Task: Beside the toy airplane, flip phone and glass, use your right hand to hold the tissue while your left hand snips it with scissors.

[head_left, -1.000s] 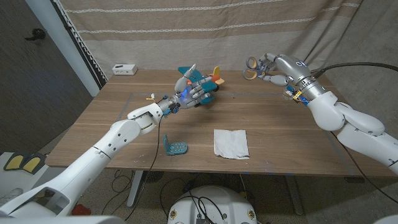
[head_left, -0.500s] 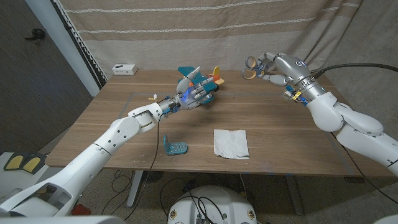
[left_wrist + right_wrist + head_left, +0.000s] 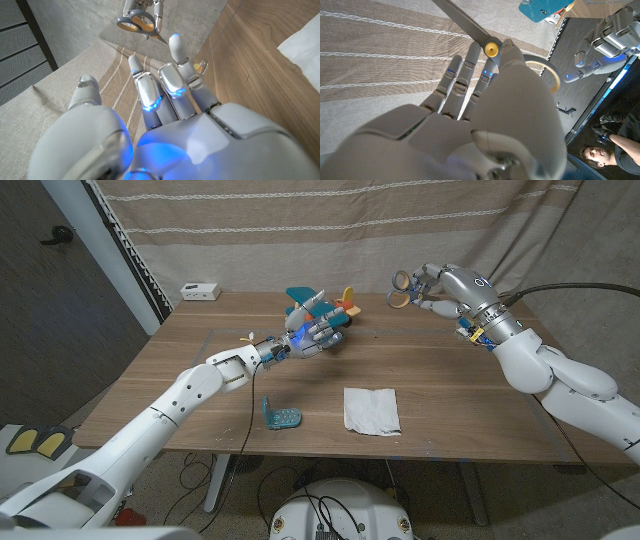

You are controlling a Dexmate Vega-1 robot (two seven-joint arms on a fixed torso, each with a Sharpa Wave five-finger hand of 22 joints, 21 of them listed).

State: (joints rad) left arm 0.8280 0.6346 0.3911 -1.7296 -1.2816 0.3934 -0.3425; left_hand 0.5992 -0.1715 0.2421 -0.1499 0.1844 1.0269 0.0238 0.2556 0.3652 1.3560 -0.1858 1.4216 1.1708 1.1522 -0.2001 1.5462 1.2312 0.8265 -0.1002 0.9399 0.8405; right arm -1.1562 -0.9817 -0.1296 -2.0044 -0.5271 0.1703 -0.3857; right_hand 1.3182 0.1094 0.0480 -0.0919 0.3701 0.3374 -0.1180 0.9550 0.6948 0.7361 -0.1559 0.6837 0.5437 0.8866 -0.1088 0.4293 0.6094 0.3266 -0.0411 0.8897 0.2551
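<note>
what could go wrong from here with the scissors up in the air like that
The right hand holds the scissors above the table's far edge, though the task gives them to the left hand; a mid-air handover might drop them. The left hand hovers high above the table, well clear of the toy airplane. The tissue lies unheld, so it could shift when touched.

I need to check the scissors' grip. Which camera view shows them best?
The left wrist view: the grey-and-yellow-handled scissors sit in the right hand, handles and blade in view. The head view shows only their handles; the right wrist view shows a blade, pivot and loop.
</note>
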